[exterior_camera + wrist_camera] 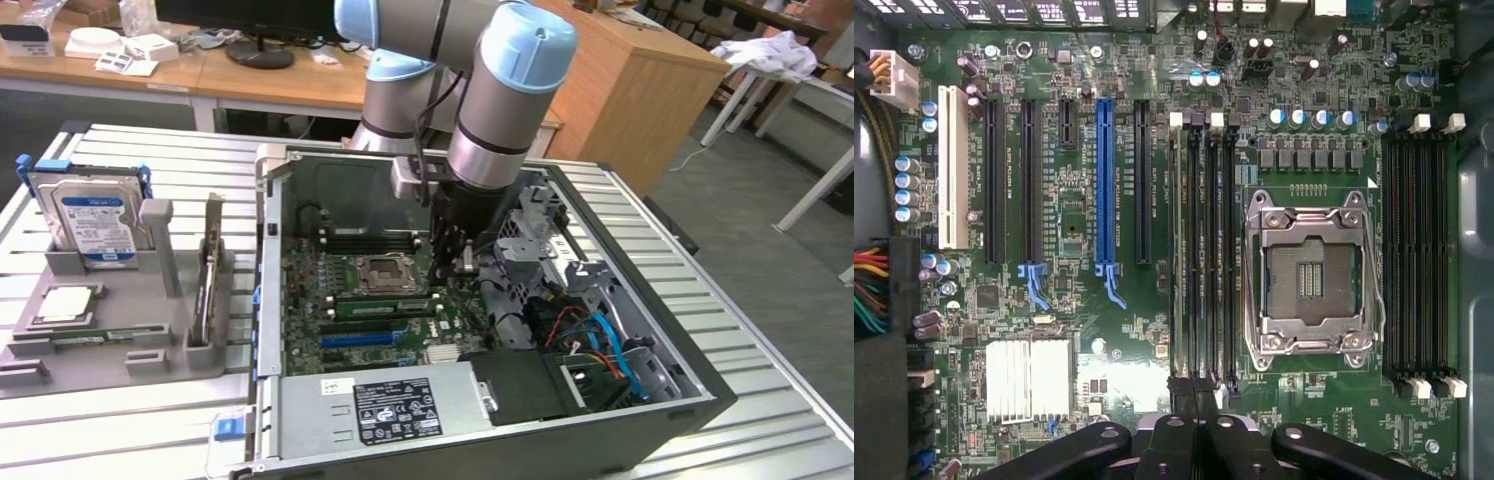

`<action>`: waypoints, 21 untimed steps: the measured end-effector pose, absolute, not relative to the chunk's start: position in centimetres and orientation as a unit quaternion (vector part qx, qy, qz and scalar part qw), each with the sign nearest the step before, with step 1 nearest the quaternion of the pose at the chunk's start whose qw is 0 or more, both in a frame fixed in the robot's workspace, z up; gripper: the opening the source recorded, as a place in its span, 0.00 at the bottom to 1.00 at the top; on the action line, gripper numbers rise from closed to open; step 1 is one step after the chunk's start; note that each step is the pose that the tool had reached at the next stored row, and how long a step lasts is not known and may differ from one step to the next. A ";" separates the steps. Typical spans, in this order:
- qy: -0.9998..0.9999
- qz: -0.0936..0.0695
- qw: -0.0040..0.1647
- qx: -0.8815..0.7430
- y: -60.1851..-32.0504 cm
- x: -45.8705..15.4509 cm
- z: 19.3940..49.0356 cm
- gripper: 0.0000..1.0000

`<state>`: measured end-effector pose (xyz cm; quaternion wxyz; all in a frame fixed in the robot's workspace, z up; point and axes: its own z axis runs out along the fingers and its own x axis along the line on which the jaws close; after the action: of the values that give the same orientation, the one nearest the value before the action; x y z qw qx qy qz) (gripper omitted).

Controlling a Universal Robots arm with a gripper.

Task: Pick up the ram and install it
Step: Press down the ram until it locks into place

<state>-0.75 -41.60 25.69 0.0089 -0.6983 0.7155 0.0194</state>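
Closed claw (1199, 425) presses the ram (1176, 250) into a slot beside the socket (1309, 270); seating looks nearly done.

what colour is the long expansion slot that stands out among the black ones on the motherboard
Blue. The long slot shows best in the wrist view, standing between black slots.

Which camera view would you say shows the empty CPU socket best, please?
The wrist view: the CPU socket lies face-on, unobstructed, with its metal frame plain. The exterior view shows the socket smaller and slanted, beside the arm.
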 end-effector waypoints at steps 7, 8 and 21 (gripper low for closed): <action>0.715 0.019 0.009 -0.698 -41.6 -0.2 25.7 0.11; 0.716 0.019 0.009 -0.698 -41.6 -0.2 25.7 0.11; 0.715 0.019 0.009 -0.698 -41.6 -0.2 24.4 0.11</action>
<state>-0.21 -41.60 24.41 0.0091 -0.6983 0.7155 0.0193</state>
